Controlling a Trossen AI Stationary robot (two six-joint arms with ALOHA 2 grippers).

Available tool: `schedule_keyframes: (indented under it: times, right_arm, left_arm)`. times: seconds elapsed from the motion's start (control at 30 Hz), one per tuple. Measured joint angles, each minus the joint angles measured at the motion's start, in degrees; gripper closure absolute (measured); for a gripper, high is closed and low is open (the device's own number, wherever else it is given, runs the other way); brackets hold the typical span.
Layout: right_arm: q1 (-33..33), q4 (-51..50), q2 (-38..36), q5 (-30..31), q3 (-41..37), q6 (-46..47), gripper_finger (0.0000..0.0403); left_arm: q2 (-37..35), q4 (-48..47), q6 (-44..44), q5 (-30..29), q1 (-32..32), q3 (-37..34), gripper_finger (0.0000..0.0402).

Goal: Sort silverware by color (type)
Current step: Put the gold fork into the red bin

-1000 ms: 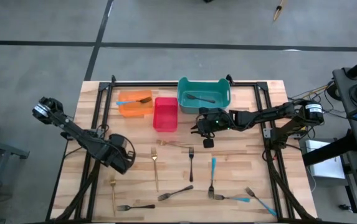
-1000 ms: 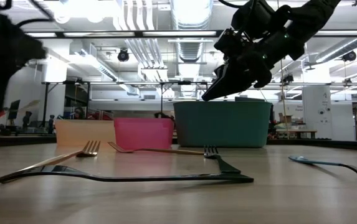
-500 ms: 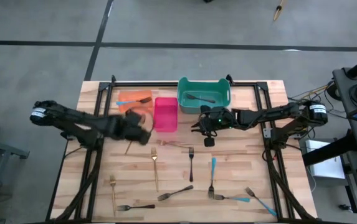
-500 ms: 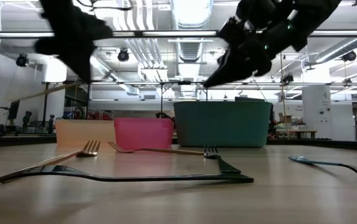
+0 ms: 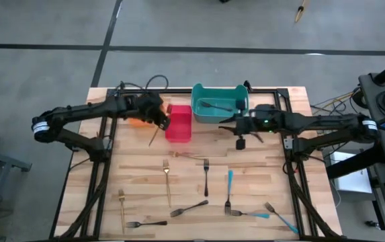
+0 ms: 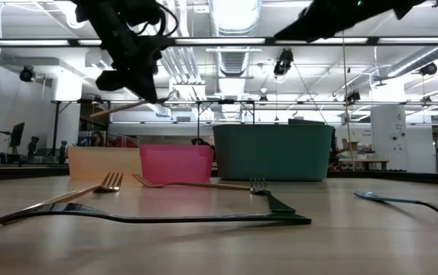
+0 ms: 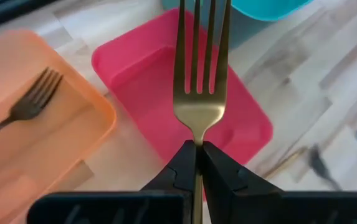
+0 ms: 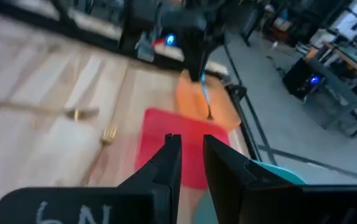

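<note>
- Wooden table (image 5: 145,181), forks scattered across its near half.
- Red bin (image 5: 178,123): left gripper (image 5: 163,121) hangs at its edge, clamped tight on a gold fork (image 7: 200,74).
- Right gripper (image 5: 241,134) near the teal bin (image 5: 220,111), fingers slightly parted, holding nothing.

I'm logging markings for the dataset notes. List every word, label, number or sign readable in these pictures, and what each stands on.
"N": a pale mark on the dark body of the right gripper, at the right wrist view's lower edge; a partial mark beside it is cut off and unreadable.
"4": on the white pillar at the right of the low view.
Nothing else: the red bin, orange bin, teal bin and the gold fork held by the left gripper carry no readable text.
</note>
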Motion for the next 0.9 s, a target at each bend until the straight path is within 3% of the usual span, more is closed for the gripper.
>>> schedule_keyframes:
  times: [0.13,0.3,0.6,0.9]
  right_arm:
    - [0.00,-5.00,-2.83,-0.08,-0.02,3.17,0.0346]
    - [0.00,-6.06,-2.89,-0.11,-0.11,2.81,0.0347]
    - [0.00,-17.60,-1.92,-0.07,-0.11,3.45,0.0347]
    - [0.00,-21.26,-2.58,-0.04,-0.11,6.92,0.0347]
  left_arm:
    - [0.03,-0.04,-2.39,6.42,2.98,0.25,0.0401]
    - [1.07,0.50,-6.09,9.66,5.13,0.27,0.0401]
    - [4.93,5.91,-10.41,10.56,5.56,0.27,0.0401]
    - [12.56,7.92,-10.92,13.34,6.72,4.08,0.0401]
